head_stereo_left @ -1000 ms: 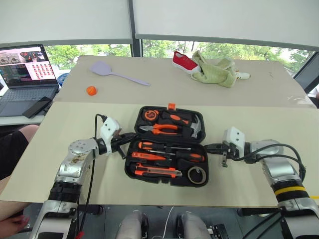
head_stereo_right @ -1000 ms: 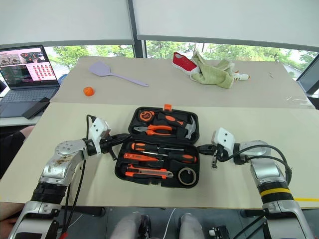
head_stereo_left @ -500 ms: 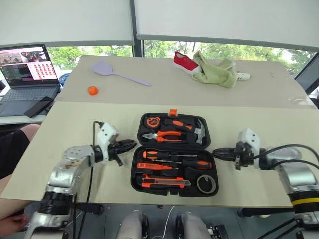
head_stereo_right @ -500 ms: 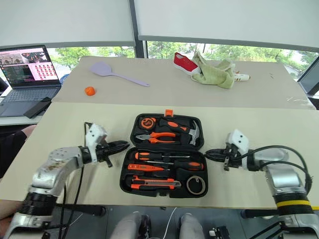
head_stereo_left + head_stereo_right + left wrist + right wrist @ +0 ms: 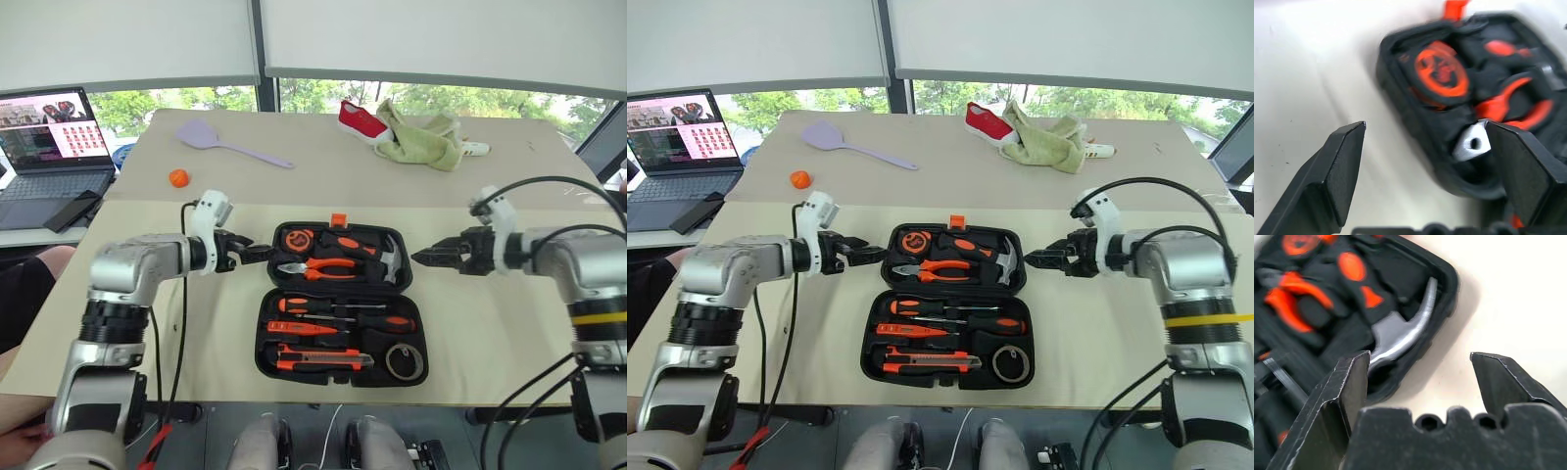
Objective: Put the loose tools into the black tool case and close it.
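Jaws spread on left gripper [image 5: 263, 253] and right gripper [image 5: 423, 258], flanking open tool case [image 5: 341, 299], seemingly not touching

Bright, even daylight comes through the windows [image 5: 323, 93] at the far side, under white blinds [image 5: 441, 39], with the greenery outside washed pale. The head views are sharp; shadows on the beige table [image 5: 1087, 352] are soft and short. In both wrist views the fingers [image 5: 1332, 181] are fairly crisp while the black tool case [image 5: 1459, 98] beyond them is blurred, and the table beside it glares near white. A soft dark shadow hugs the case's edge past the right fingers [image 5: 1508, 382]
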You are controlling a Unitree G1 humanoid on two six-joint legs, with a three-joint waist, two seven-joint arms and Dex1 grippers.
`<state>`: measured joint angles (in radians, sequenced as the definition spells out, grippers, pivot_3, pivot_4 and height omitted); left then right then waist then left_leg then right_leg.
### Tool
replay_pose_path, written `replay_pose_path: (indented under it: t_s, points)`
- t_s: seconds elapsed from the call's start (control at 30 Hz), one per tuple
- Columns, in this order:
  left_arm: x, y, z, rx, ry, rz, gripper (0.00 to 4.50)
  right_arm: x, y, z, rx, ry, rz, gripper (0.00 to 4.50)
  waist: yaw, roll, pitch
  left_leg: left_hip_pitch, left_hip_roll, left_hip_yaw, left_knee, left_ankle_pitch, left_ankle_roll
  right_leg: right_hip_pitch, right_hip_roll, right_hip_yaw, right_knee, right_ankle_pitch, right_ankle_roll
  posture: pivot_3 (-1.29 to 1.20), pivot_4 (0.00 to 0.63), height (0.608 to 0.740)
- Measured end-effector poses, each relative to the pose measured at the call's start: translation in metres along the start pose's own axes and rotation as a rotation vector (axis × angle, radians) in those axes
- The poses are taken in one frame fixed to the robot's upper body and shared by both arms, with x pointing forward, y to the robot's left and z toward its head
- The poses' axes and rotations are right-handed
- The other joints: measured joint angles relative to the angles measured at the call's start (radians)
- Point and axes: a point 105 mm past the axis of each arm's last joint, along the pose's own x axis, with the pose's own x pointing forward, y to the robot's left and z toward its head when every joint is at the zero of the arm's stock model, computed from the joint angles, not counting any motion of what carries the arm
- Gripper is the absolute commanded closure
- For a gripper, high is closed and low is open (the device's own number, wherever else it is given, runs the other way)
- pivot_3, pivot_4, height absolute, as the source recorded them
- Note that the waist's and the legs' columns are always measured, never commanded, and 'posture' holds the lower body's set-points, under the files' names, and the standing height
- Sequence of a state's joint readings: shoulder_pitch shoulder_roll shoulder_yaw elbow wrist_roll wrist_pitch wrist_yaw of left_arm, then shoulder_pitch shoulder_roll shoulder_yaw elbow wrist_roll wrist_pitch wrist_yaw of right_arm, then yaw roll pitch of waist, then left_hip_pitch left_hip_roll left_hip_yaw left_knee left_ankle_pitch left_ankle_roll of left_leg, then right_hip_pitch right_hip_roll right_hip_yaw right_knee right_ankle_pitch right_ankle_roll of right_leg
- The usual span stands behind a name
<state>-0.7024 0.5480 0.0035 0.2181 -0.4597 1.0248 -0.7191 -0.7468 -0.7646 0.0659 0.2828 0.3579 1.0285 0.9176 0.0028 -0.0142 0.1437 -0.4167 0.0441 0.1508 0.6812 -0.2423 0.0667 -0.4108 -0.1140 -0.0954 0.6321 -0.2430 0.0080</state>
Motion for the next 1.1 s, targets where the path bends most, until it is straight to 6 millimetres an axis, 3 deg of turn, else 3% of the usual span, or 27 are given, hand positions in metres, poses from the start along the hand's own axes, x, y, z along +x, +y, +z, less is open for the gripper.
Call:
replay_pose_path:
  t_s: [0.17, 0.2, 0.27, 0.3, 0.33, 0.53, 0.57, 0.67, 0.7, 0.9, 1.0, 1.1]
  points:
    - [0.012, 0.003, 0.008, -0.002, -0.029, 0.027, 0.29, 0.020, -0.010, 0.002, 0.022, 0.028, -0.060, 0.64, -0.002, 0.000, 0.000, -0.008, 0.000, 0.002, 0.002, 0.001, -0.001, -0.009, 0.000, 0.000, 0.007, 0.000, 0.000, 0.00, 0.150, 0.740]
    - [0.013, 0.004, 0.007, -0.004, -0.030, 0.029, 0.23, 0.021, -0.010, 0.004, 0.023, 0.025, -0.060, 1.14, -0.002, 0.000, 0.000, -0.008, -0.001, 0.003, 0.003, 0.001, -0.001, -0.010, 0.000, 0.001, 0.009, 0.000, 0.000, 0.00, 0.150, 0.740]
    - [0.018, 0.005, 0.003, -0.022, -0.024, 0.033, 0.23, 0.022, -0.011, 0.006, 0.028, 0.023, -0.060, 1.61, -0.002, 0.000, 0.000, -0.008, 0.000, 0.003, 0.003, 0.001, -0.001, -0.010, 0.000, 0.000, 0.010, 0.000, 0.000, 0.00, 0.150, 0.740]
    - [0.020, 0.005, 0.002, -0.029, -0.022, 0.031, 0.74, 0.024, -0.010, 0.006, 0.030, 0.022, -0.050, 1.96, -0.003, 0.000, 0.000, -0.008, 0.000, 0.003, 0.004, 0.001, -0.001, -0.009, 0.000, 0.000, 0.010, 0.000, 0.000, 0.00, 0.150, 0.740]
    - [0.022, 0.005, 0.001, -0.032, -0.026, 0.028, 0.87, 0.026, -0.009, 0.007, 0.033, 0.020, -0.044, 2.28, -0.004, 0.000, 0.000, -0.008, 0.000, 0.003, 0.004, 0.001, -0.001, -0.009, 0.000, 0.001, 0.010, 0.000, 0.000, 0.00, 0.150, 0.740]
    - [0.028, -0.001, 0.002, -0.074, -0.041, -0.022, 3.11, 0.029, -0.006, 0.010, 0.079, 0.030, -0.021, 4.36, 0.000, 0.000, 0.000, -0.007, 0.001, 0.003, 0.009, 0.001, -0.001, -0.009, 0.000, 0.001, 0.011, 0.000, 0.000, 0.00, 0.150, 0.740]
    - [0.029, -0.002, 0.003, -0.084, -0.043, -0.031, 3.45, 0.029, -0.008, 0.009, 0.096, 0.030, -0.023, 4.50, 0.000, 0.000, 0.000, -0.007, 0.001, 0.002, 0.010, 0.001, -0.001, -0.009, 0.000, 0.001, 0.012, 0.000, 0.000, 0.00, 0.150, 0.740]
    - [0.028, -0.001, 0.006, -0.109, -0.052, -0.037, 4.37, 0.029, -0.011, 0.007, 0.135, 0.031, -0.020, 4.50, 0.001, 0.000, 0.000, -0.007, 0.001, 0.002, 0.012, 0.001, 0.000, -0.008, -0.001, 0.001, 0.014, 0.000, 0.000, 0.00, 0.150, 0.740]
    - [0.029, 0.000, 0.006, -0.127, -0.054, -0.039, 4.47, 0.029, -0.012, 0.007, 0.151, 0.027, -0.017, 4.50, 0.001, 0.000, 0.000, -0.006, 0.001, 0.001, 0.012, 0.001, 0.000, -0.008, -0.001, 0.001, 0.014, 0.000, 0.000, 0.00, 0.150, 0.740]
    - [0.024, 0.007, 0.008, -0.189, -0.141, -0.053, 4.47, 0.034, -0.012, 0.008, 0.126, -0.098, 0.038, 4.50, -0.010, 0.000, 0.000, -0.006, 0.001, 0.001, 0.012, 0.001, 0.000, -0.008, -0.001, 0.002, 0.016, 0.000, 0.000, 0.00, 0.150, 0.740]
    - [0.016, 0.009, 0.009, -0.141, -0.214, -0.059, 4.47, 0.033, -0.007, 0.015, -0.008, -0.191, 0.065, 4.50, -0.020, 0.000, 0.000, -0.007, 0.001, 0.001, 0.012, 0.002, -0.001, -0.011, 0.000, 0.002, 0.017, 0.001, 0.000, 0.00, 0.150, 0.740]
    - [0.001, 0.006, 0.010, -0.009, -0.325, -0.078, 4.47, 0.020, 0.007, 0.025, -0.284, -0.315, 0.076, 4.50, -0.023, 0.000, 0.000, -0.007, 0.002, 0.003, 0.011, 0.002, -0.002, -0.012, 0.000, 0.003, 0.016, 0.000, 0.000, 0.00, 0.150, 0.740]
